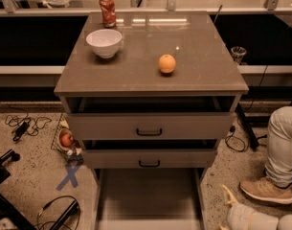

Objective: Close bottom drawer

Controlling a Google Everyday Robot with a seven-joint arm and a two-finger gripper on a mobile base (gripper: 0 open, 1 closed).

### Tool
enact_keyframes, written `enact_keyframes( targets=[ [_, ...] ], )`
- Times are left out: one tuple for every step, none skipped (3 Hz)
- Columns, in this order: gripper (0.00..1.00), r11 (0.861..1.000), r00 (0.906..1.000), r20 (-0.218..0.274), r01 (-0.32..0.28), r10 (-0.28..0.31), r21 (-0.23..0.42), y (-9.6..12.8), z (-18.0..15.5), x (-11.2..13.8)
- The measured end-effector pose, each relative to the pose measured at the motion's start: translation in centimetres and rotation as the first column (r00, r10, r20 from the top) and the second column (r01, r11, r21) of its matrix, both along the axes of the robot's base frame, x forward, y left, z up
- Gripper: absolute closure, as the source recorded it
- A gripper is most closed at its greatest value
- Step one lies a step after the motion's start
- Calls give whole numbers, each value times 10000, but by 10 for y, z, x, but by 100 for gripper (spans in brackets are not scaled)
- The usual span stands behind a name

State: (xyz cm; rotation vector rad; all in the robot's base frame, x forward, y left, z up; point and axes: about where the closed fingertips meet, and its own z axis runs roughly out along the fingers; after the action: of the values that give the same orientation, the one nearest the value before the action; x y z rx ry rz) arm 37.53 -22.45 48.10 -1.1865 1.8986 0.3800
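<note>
The bottom drawer [148, 198] is pulled far out of the grey-brown cabinet [150, 78]. Its long box reaches the lower edge of the view, and its front and handle do not show. The two drawers above it stand slightly open, each with a black bar handle. My gripper [228, 198] is low at the bottom right, just right of the drawer's right side wall and apart from it. Only its tip and part of the pale arm [248, 219] show.
On the cabinet top are an orange [167, 63], a white bowl [105, 42] and a red can [107, 11]. A person's leg [282, 143] and shoe [265, 190] are on the right. A wire basket [66, 140], cables and a blue tape cross [69, 176] lie on the floor at left.
</note>
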Motion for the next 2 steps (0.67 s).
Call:
enact_keyframes(
  targets=[
    [0,9991,9992,-67,-385,386,162,-13,-69,-29],
    [0,9984,9946,-985,-283,330,483,-21,-147,-66]
  ],
)
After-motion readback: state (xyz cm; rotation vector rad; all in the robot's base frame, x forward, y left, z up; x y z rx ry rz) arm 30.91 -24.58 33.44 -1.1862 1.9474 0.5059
